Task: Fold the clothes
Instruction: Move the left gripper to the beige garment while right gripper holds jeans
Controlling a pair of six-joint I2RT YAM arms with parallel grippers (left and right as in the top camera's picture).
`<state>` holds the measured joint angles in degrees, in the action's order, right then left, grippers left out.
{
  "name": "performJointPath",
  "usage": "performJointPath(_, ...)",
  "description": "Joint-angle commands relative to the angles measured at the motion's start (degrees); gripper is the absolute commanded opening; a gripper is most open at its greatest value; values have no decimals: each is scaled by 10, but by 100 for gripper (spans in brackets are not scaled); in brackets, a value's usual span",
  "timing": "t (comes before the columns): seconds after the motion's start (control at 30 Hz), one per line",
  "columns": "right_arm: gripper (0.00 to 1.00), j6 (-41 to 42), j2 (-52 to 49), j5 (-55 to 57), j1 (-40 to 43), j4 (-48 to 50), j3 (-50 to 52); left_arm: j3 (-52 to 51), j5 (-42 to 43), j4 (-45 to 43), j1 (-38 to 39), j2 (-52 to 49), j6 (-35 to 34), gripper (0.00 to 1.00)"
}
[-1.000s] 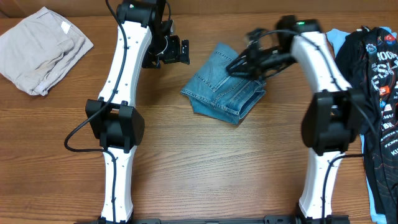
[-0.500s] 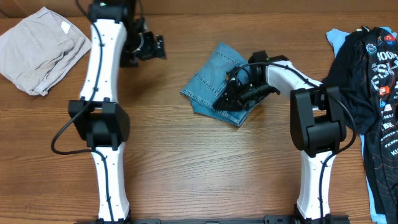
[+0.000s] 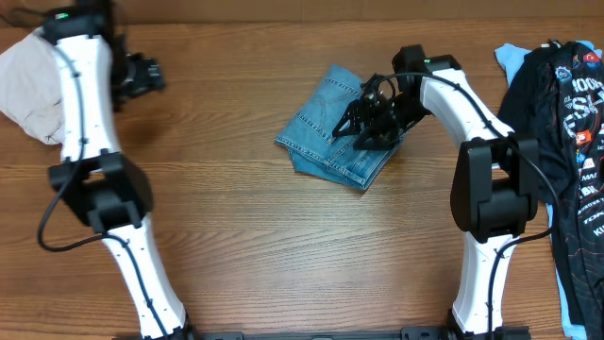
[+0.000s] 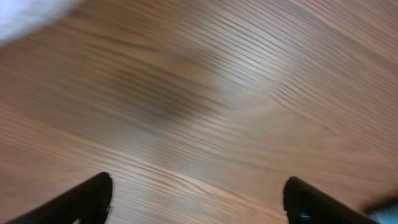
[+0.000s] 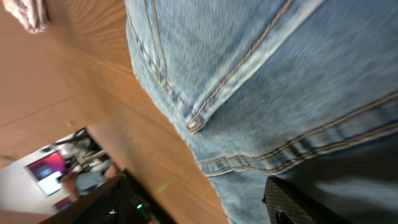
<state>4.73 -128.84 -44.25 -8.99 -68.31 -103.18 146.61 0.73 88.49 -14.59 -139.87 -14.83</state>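
The light-blue jeans [image 3: 335,132] lie folded into a small packet at mid-table. Directly over their right half hovers my right gripper [image 3: 364,115], jaws apart and nothing pinched. Up close in the right wrist view, the denim [image 5: 261,74] with its orange stitching fills the right part of the frame, and one textured pad [image 5: 295,200] sits low on the cloth beside the gripper [image 5: 202,202]. My left gripper [image 3: 142,76] is open at the far left, beside the beige trousers [image 3: 24,80]. The left wrist view shows it [image 4: 196,196] over bare wood, fingers wide.
A black printed tee [image 3: 576,123] lies over a pale-blue garment [image 3: 510,59] along the table's right edge. The table's edge [image 5: 155,162] runs well past the jeans' hem in the right wrist view. Both arm bases stand at the front edge.
My left arm has swung far left, towards the beige trousers. My right gripper came down onto the folded jeans, opened there, and now stands open just above them.
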Motion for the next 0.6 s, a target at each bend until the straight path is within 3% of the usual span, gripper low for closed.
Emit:
performJointPath(0.0,72,12,15,47,4,5,-9,-2,-53,-14,-44,12,-13,70)
performJointPath(0.03,72,14,15,51,4,6,-9,-2,-61,-23,-59,12,-15,59)
performJointPath(0.07,72,13,15,52,4,7,-9,-2,-68,-37,-76,12,-15,39)
performJointPath(0.17,71,13,15,52,4,6,-9,-2,-73,-73,-110,12,-14,20)
performJointPath(0.2,71,13,15,52,4,6,-9,-2,-73,-83,-120,12,-12,8)
performJointPath(0.23,70,13,15,52,4,5,-9,-2,-73,-92,-129,12,-9,4)
performJointPath(0.57,63,13,15,52,4,-8,-9,-3,-73,-170,-201,1,1,4)
